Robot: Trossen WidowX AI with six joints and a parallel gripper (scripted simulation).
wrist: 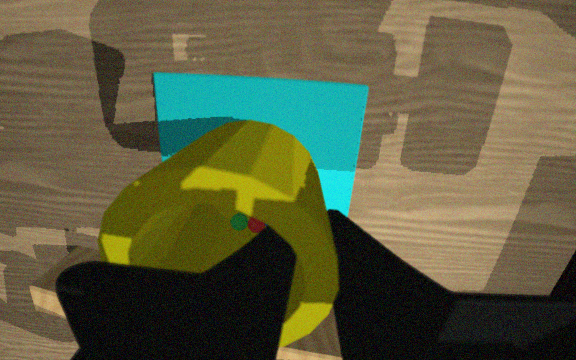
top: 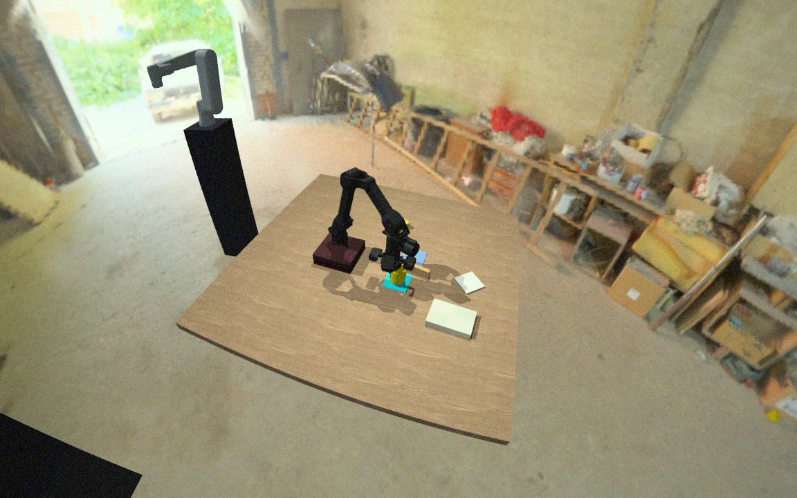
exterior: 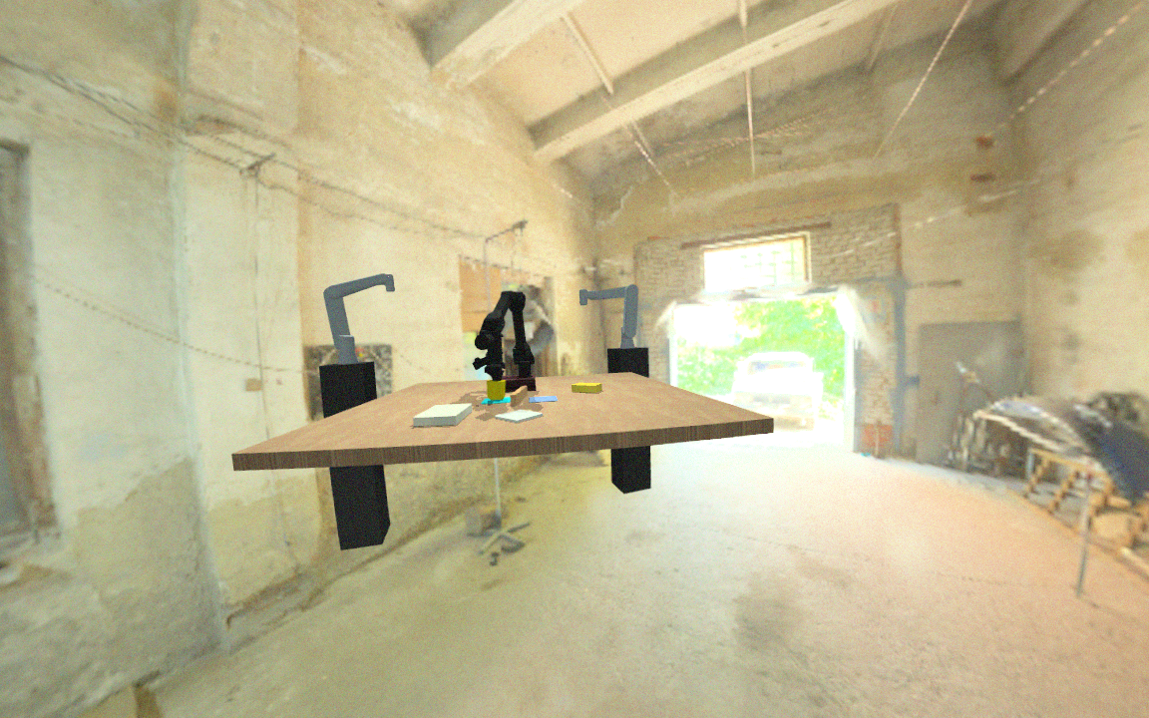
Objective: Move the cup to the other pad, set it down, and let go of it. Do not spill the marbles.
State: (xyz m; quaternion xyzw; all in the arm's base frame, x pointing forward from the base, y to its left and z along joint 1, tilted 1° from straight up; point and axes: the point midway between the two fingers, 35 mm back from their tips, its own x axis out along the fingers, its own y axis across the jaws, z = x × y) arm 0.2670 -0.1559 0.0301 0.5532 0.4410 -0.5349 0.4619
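The yellow cup (top: 398,277) (exterior: 496,390) (wrist: 253,145) is upright over the cyan pad (top: 401,288) (wrist: 268,97) and looks to be resting on it; the small gap, if any, cannot be told. My gripper (top: 397,265) (wrist: 312,217) is shut on the cup's wall, with one finger inside the rim and one outside. A green marble (wrist: 239,221) and a red marble (wrist: 256,225) show inside the cup; the finger hides part of the interior. The blue pad (top: 420,257) (exterior: 544,399) lies on the table beyond the cup, with nothing standing on it.
A wooden bar (top: 422,271) (exterior: 519,393) lies close to the cup, by the blue pad. A pale thin tile (top: 469,282) (exterior: 519,416) and a thicker pale box (top: 451,317) (exterior: 442,413) lie farther out. A yellow block (exterior: 586,387) sits past the blue pad.
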